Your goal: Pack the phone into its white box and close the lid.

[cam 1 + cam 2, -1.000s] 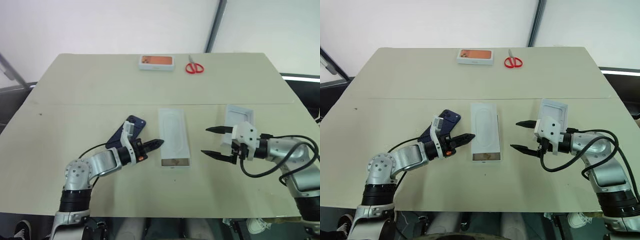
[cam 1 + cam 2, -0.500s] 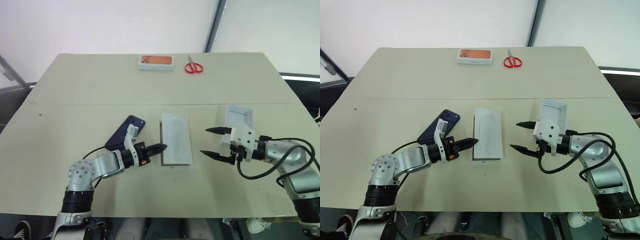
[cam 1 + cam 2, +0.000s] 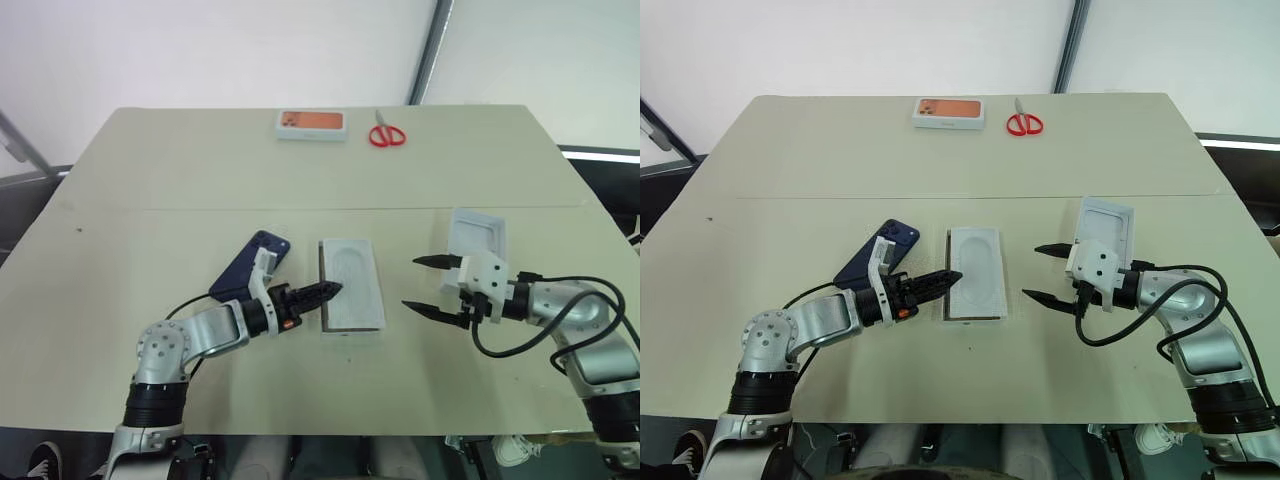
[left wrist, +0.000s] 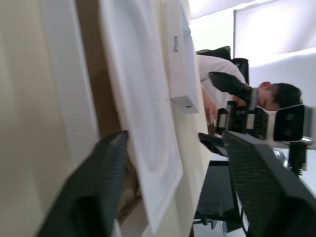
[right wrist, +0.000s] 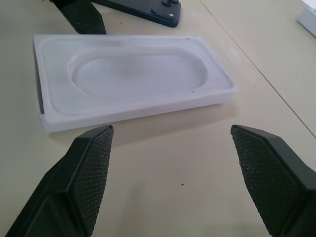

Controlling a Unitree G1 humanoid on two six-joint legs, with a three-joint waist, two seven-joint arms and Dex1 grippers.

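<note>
We had the white box (image 3: 975, 287) mid-table, the insert card (image 5: 133, 79) with its oval outline lying askew on it, so packing had begun. The phone (image 3: 875, 255) lay flat just to its left, untouched. Our left gripper (image 3: 936, 283) sat at the box's left edge, fingers (image 4: 256, 182) spread wide in the wrist view and holding nothing. Our right gripper (image 3: 1050, 272) hovered near the box's right side, jaws wide and empty. The lid (image 3: 1106, 228) waited beyond it. Next, we judged, the card needed fitting into place before the phone could go in.
</note>
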